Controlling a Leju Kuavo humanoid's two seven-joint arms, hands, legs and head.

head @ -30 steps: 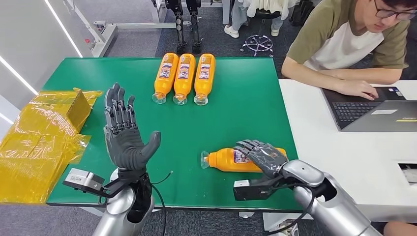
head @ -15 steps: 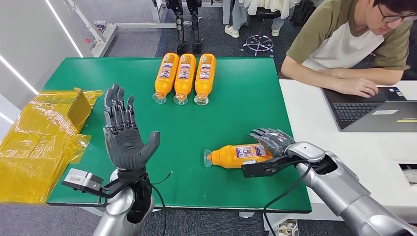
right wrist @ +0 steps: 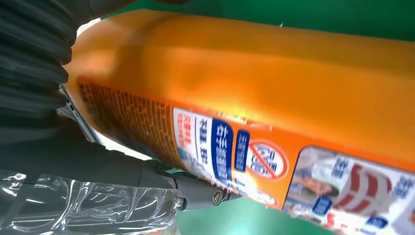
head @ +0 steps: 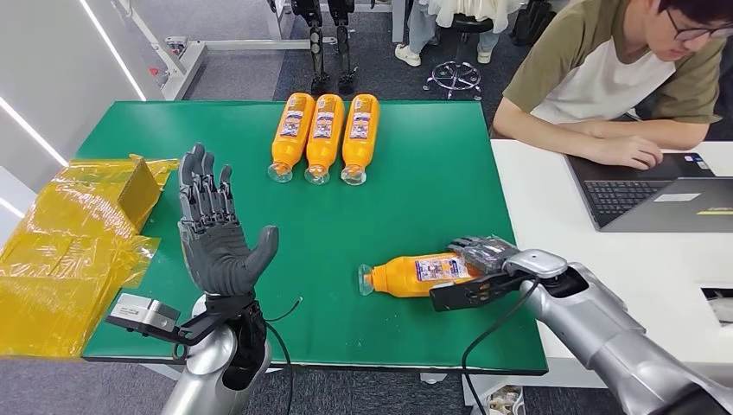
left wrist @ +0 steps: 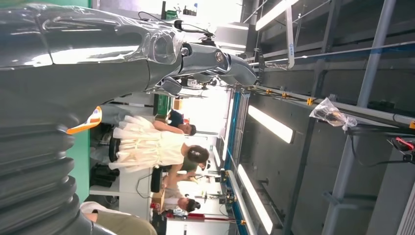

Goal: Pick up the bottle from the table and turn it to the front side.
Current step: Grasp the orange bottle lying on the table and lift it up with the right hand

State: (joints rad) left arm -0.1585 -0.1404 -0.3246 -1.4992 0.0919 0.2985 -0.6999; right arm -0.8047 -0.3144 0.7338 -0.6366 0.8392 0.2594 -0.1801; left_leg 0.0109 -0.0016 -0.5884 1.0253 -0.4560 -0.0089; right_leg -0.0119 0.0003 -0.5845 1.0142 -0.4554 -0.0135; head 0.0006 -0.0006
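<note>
Your right hand [head: 484, 252] is over the base end of the orange bottle [head: 415, 274], open, not gripping it. The bottle lies on its side on the green table [head: 415, 190], near the front edge, clear cap pointing left, label w/ blue & red print facing up. In the right wrist view the bottle [right wrist: 274, 98] looks smooth, shiny plastic, full of orange stuff.

Your left hand [head: 216, 233] is up, palm open, fingers apart, nothing in it.

3 more orange bottles [head: 324, 137] lie side by side at the far side of the table, caps toward you. Crinkly yellow wrap [head: 69, 251] sits at the left edge. A person [head: 622, 78] types on a laptop [head: 657, 194] at the white desk [head: 596, 277].
</note>
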